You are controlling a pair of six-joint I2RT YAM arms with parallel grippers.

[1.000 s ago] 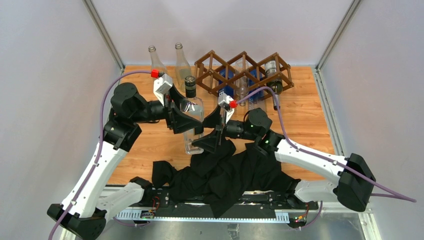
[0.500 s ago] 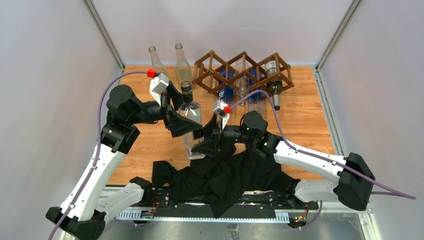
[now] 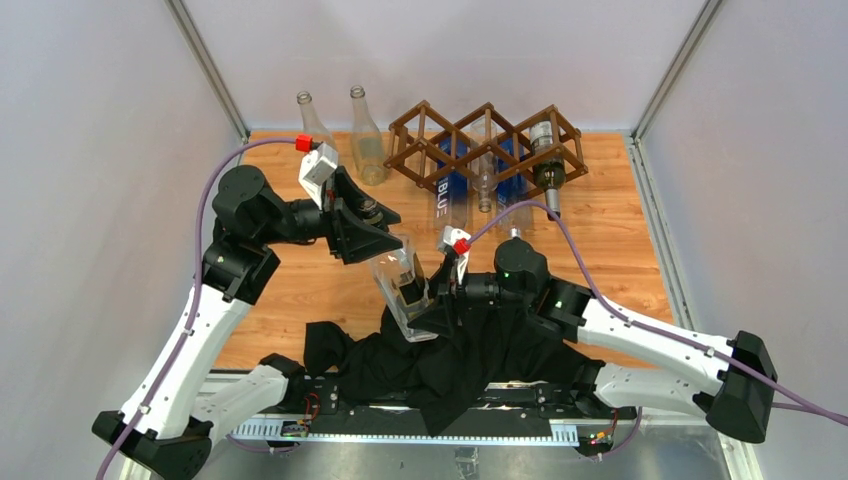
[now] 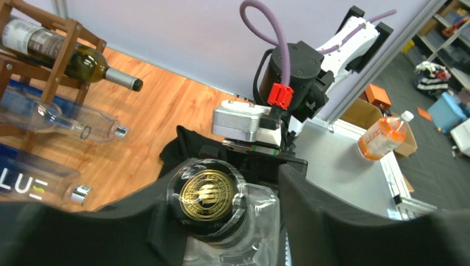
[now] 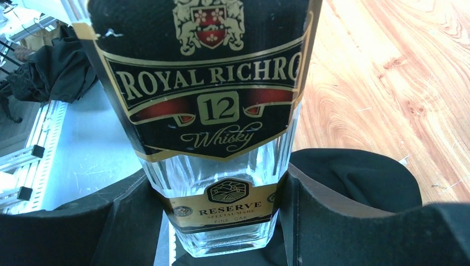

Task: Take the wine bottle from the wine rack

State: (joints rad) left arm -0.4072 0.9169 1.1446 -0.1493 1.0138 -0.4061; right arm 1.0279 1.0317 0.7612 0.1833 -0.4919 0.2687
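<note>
Top external view: you have the whisky bottle point(image 3: 405, 285) tilted at frame centre, well apart from the wine rack point(image 3: 407, 114) at upper centre. Your left gripper point(image 3: 378, 228) is closing on its neck end, your right gripper point(image 3: 425, 305) clamps its base. This looks like the carry-off step; next, stand it upright on bare wood, clear of the black cloth point(image 3: 470, 350)

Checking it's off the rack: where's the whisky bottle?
Top view, centre: the whisky bottle hangs between left gripper at its top and right gripper at its base, clear of the wine rack.

L gripper point(image 4: 221, 200): still closing; R gripper point(image 5: 216, 191): firm grip, arms inward
</note>
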